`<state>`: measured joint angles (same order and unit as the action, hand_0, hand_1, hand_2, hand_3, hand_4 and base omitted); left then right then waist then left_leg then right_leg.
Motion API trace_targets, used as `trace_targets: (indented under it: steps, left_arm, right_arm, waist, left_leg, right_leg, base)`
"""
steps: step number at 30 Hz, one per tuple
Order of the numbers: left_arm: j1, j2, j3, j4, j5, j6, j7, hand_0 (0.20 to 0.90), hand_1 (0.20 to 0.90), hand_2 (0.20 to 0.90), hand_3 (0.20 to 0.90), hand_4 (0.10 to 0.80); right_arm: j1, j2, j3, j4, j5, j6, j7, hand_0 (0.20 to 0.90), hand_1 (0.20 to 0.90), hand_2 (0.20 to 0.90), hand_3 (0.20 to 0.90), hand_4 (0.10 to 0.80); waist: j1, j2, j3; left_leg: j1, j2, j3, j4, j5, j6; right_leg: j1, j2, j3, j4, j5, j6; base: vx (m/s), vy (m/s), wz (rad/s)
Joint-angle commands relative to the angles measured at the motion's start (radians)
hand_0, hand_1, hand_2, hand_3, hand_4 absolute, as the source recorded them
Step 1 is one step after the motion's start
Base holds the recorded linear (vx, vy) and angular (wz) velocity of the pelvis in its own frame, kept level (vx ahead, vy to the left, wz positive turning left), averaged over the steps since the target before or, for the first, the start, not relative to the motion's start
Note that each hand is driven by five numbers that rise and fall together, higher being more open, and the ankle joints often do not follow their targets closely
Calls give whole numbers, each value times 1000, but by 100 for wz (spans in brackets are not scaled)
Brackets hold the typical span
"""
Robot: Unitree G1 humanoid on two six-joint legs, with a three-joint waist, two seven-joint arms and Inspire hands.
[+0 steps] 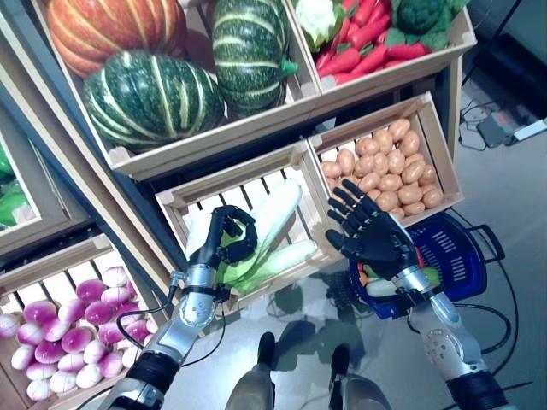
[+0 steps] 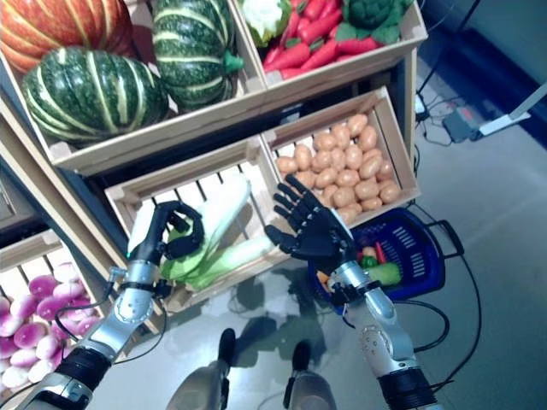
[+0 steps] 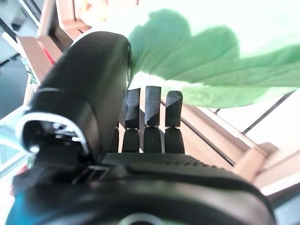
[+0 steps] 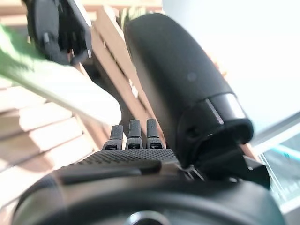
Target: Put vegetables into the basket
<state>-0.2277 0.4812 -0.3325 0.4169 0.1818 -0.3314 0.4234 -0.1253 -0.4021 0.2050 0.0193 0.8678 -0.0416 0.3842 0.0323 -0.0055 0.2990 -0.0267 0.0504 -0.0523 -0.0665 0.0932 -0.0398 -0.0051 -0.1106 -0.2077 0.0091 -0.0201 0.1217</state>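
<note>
A slatted wooden crate (image 1: pixel 184 205) is seen at the centre of the frame, holding long pale cabbages with green leaves (image 1: pixel 273 224). The left hand (image 1: pixel 224 239) is placed at the left of this crate, its fingers and thumb curled into a ring over the leafy green end of one cabbage; in the left wrist view a broad green leaf (image 3: pixel 225 70) is seen just past the bent fingers (image 3: pixel 152 105), and whether the leaf is actually pinched cannot be told for certain. The right hand (image 1: pixel 369 232) is held up at centre right, fingers spread and straight, palm turned toward the cabbages, with nothing in it. It is positioned just in front of the divider between the cabbage crate and the crate of small brown potatoes (image 1: pixel 385 166) to the right.

A blue basket (image 1: pixel 461 256) with black handles is seen on the floor at the lower right, partly hidden behind the right hand and wrist; a few vegetables, green, red and orange, are already lying inside it (image 2: pixel 380 272).

Striped green pumpkins (image 1: pixel 149 98) and an orange one (image 1: pixel 107 30) are stacked in the upper left crate, red peppers (image 1: pixel 363 43) in the upper right, and purple-and-white turnips (image 1: pixel 60 329) at the lower left.
</note>
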Motion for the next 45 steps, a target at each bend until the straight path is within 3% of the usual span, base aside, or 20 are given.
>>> trace_targets:
  steps: [1,12,18,26,33,45]
  left_arm:
    - [-87,-11,16,4,-25,-59,11,300,300,300,300,400]
    - [-82,-17,-28,12,-27,-21,-43,300,300,300,300,400]
    - [-81,-22,-45,16,-40,-31,-54,300,300,300,300,400]
    - [-62,-28,-47,1,-54,-4,-41,300,300,300,300,400]
    - [-37,-29,-35,12,-56,3,-10,300,300,300,300,400]
    - [21,-26,68,19,-32,-27,41,300,300,300,300,400]
  right_arm:
    - [-51,-3,21,-113,99,-5,73,900,900,900,900,800]
    - [-110,51,109,-71,195,138,63,900,900,900,900,800]
    - [-139,86,136,-39,261,145,51,900,900,900,900,800]
    - [-149,131,119,-22,233,75,-12,900,900,900,900,800]
    - [-172,78,79,-94,170,-5,-24,900,900,900,900,800]
    - [-72,55,-71,-147,151,-97,-96,900,900,900,900,800]
  waist:
    - [13,-33,-110]
    - [44,-34,-155]
    - [56,-31,-166]
    - [59,-21,-184]
    - [50,-18,-185]
    - [24,-17,-190]
  left_leg:
    - [3,-44,-6,25,-92,5]
    - [51,-37,-19,4,-98,-1]
    - [64,-34,-24,-3,-98,-6]
    - [76,-34,-28,-12,-98,-7]
    - [84,-34,-21,-16,-103,-7]
    - [89,-30,0,-14,-110,-2]
  right_leg:
    - [22,-29,-26,25,-14,-25]
    - [73,-29,-38,-5,-13,-27]
    - [89,-31,-45,-15,-12,-29]
    - [101,-33,-44,-24,-11,-29]
    - [101,-33,-34,-28,-8,-25]
    - [91,-29,-10,-24,-11,-23]
  base:
    - [67,-7,0]
    - [72,-6,6]
    - [18,-2,1]
    - [4,4,1]
    - [0,0,0]
    - [0,0,0]
